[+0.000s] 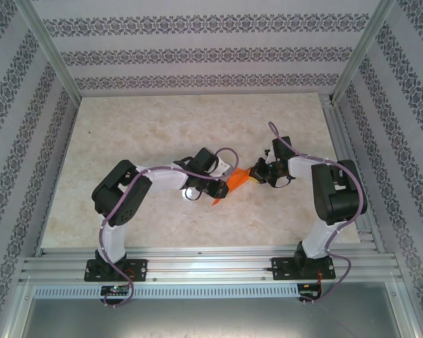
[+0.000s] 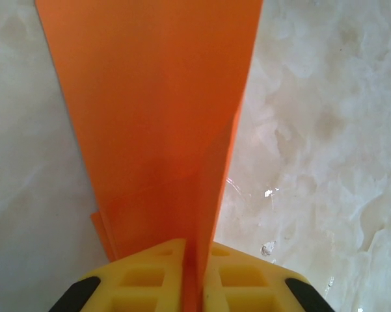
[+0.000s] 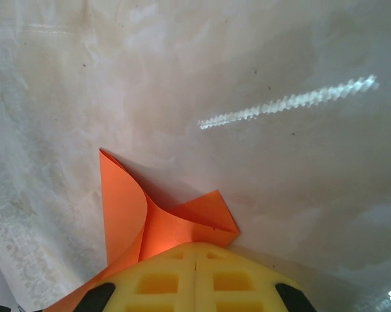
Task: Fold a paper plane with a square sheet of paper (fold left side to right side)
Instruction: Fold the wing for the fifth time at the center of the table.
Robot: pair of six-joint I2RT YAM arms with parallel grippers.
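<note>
Surface: a pale marble-patterned table (image 1: pixel 127 134), smooth and glossy enough to carry a streak of reflected light (image 3: pixel 286 103) in the right wrist view
Surround: walls (image 1: pixel 211 53) papered in grey-and-white ornamental stripes, with bare aluminium posts (image 1: pixel 51 49) at the corners and ribbed aluminium rails (image 1: pixel 211 266) along the near edge
Left arm (image 1: pixel 120 201): white links and black joints, elbow bent outward, wrist reaching toward the table's middle
Right arm (image 1: pixel 334 193): the same build, bent the mirrored way, wrist pointing left toward the other arm
Orange sheet of paper (image 1: pixel 232 179): thin, matte and bright orange, already creased; it sat between the two wrists near the table's middle, with one narrow point hanging toward the near edge
Paper from the left wrist: a long flat panel that widened away from the camera and stood clear of the table, a second layer showing at its lower left
Paper from the right wrist: a curled flap rising to a sharp corner, and a flatter triangular flap beside it that cast a shadow on the table
Left gripper (image 2: pixel 196 279): yellow lattice-moulded pads clamped on the paper's near end, the sheet passing straight through the slit between them
Right gripper (image 3: pixel 195 279): yellow pads pressed together with no gap; the paper met their tips and ran behind them, and I could not tell whether it was pinched or merely touched
</note>
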